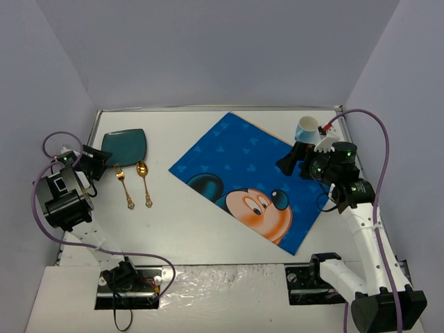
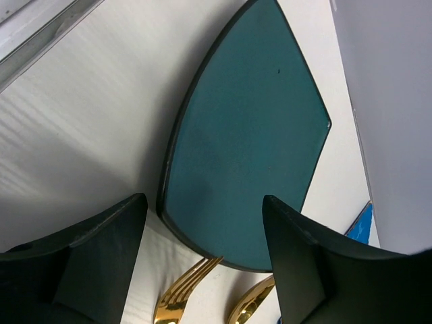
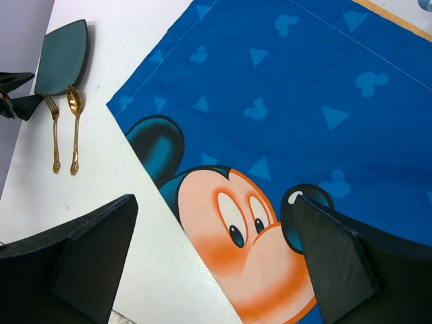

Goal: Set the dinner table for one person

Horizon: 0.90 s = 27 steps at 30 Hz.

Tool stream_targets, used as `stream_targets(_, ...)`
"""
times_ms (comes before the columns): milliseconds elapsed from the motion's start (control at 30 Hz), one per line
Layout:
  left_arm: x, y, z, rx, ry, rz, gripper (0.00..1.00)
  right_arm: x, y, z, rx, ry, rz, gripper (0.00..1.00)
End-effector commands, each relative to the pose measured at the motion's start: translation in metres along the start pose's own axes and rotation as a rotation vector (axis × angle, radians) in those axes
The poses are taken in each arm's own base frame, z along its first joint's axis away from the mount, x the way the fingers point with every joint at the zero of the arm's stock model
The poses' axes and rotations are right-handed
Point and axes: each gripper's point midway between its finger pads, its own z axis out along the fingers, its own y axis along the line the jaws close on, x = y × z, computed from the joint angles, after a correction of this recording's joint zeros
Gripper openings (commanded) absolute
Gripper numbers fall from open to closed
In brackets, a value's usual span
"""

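Observation:
The white dinner table [image 1: 187,229] carries a blue Mickey Mouse placemat [image 1: 250,177], lying askew at centre right. A teal square plate [image 1: 125,146] lies at the far left, with a gold fork [image 1: 124,186] and a gold spoon [image 1: 144,182] just in front of it. A blue-and-white cup [image 1: 305,128] stands at the back right. My left gripper [image 1: 100,161] is open and empty beside the plate's near-left corner; the plate [image 2: 246,135], fork tines [image 2: 183,290] and spoon [image 2: 250,305] show between its fingers. My right gripper [image 1: 291,161] is open and empty above the placemat's [image 3: 297,101] right part.
Grey walls close in the table at the back and both sides. A purple cable [image 1: 378,139] loops over the right arm, and another [image 1: 52,142] over the left. The right wrist view also shows the plate [image 3: 62,55], fork [image 3: 54,131] and spoon [image 3: 74,125].

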Motion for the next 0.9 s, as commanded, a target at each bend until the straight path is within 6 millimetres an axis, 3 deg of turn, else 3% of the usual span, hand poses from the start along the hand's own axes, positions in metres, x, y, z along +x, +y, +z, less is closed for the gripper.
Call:
stream_targets(0,-0.001,0.005,0.011,0.012,-0.003,-0.023,0.63,-0.015,0.013,-0.002,-0.058,-0.055,-0.045,0.97)
stream_targets(333,0.016,0.014,0.031,0.032,0.043,-0.061,0.55,-0.014,0.015,-0.002,-0.067,-0.049,-0.041,0.96)
stream_targets(433,0.019,0.014,0.034,0.035,0.053,-0.062,0.44,-0.013,0.015,-0.002,-0.068,-0.049,-0.041,0.96)
stream_targets(567,0.014,0.008,0.036,0.056,0.053,-0.059,0.16,-0.010,0.014,-0.003,-0.066,-0.046,-0.042,0.96)
stream_targets(700,0.004,-0.010,0.032,0.112,0.040,-0.048,0.01,-0.009,0.014,-0.004,-0.064,-0.049,-0.041,0.96)
stream_targets(867,-0.017,-0.056,0.019,0.262,-0.002,-0.073,0.00,-0.009,0.014,-0.006,-0.064,-0.056,-0.036,0.96)
